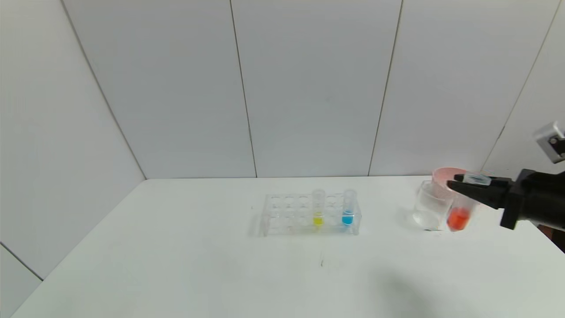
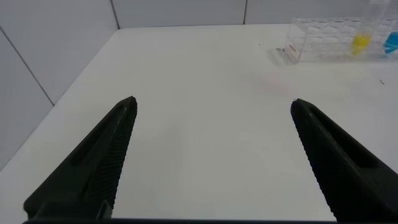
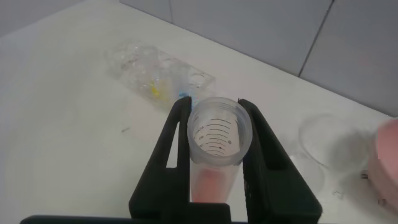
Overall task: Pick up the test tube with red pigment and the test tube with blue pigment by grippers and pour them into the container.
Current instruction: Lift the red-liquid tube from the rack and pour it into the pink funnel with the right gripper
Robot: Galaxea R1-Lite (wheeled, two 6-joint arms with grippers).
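Beside the container (image 1: 430,207), right tool (image 1: 459,182) grips the red tube (image 1: 461,212).

A small laboratory bench, or a mock-up of one, is suggested. A white table (image 1: 220,274) is enclosed by plain pale wall panels (image 1: 309,88) with thin seams. At its middle a clear rack (image 1: 309,216) is set, in which a tube of yellow liquid (image 1: 318,208) and a tube of blue liquid (image 1: 348,207) are stood. Further glassware is gathered at the right: a clear beaker (image 1: 430,206), a pink bowl (image 1: 443,179) (partly hidden), and a tube of red liquid (image 1: 461,212) marked with measuring lines.
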